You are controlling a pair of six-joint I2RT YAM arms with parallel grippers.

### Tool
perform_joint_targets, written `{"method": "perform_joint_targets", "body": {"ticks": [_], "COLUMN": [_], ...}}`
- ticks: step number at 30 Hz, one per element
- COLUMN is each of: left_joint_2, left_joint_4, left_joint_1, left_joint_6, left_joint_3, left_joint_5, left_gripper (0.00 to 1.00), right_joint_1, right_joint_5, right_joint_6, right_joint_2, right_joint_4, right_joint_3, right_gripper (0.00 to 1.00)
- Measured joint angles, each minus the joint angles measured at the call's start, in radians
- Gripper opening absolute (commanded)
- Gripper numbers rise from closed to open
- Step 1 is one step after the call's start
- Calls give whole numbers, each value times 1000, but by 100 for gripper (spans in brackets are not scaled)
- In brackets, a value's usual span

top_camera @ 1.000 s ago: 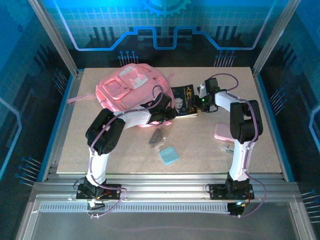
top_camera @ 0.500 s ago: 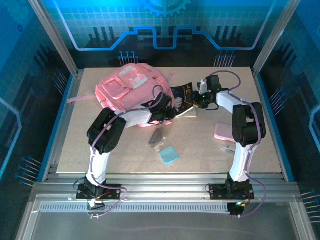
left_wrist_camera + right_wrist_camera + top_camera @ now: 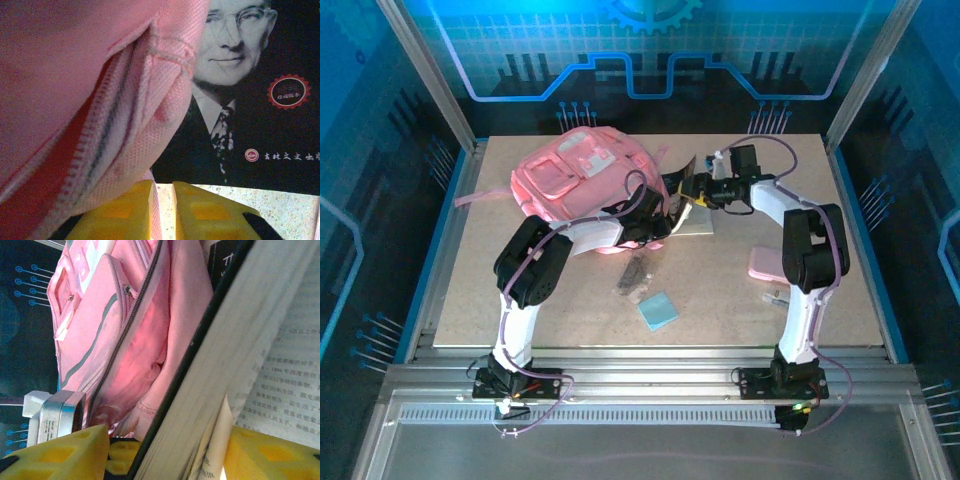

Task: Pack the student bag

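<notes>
The student bag (image 3: pixel 575 175) lies at the far left of the table (image 3: pixel 500 310), front pockets facing up, its opening turned toward the right.

The left arm rises from its base, bends at the elbow and reaches right along the bag's near edge. The left gripper (image 3: pixel 663 218) sits at the bag's mouth. In the left wrist view its yellow fingers (image 3: pixel 120 212) are nearly together, with the table showing between them.

The right arm folds back and reaches left toward the bag. The right gripper (image 3: pixel 698 192) straddles the book (image 3: pixel 680 190), which is tilted up against the bag's opening. Whether its fingers (image 3: pixel 75 452) press on the book cannot be told.

Nearer the arms lie a dark small item (image 3: pixel 633 275), a blue pad (image 3: pixel 658 310) and a pink flat case (image 3: pixel 765 262), the last two well apart from the bag.
</notes>
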Motion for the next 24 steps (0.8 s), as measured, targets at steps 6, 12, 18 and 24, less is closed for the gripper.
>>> {"method": "perform_joint_targets", "body": {"ticks": [6,12,18,24], "left_joint_2": [0,0,-1,-2], "left_joint_4": [0,0,0,-2], "left_joint_1": [4,6,6,7], "left_joint_6": [0,0,0,0], "left_joint_3": [0,0,0,0], "left_joint_5": [0,0,-1,-1], "left_gripper": [17,17,17,17], "right_joint_1": [13,31,33,33], "right_joint_5": [42,76,77,49], "right_joint_6": [-53,-90,-129,-139], "right_joint_2": [67,116,120,119], "right_joint_4": [-55,-96,-124,-116], "right_joint_3": [85,136,150,144], "right_gripper": [69,69,69,35]}}
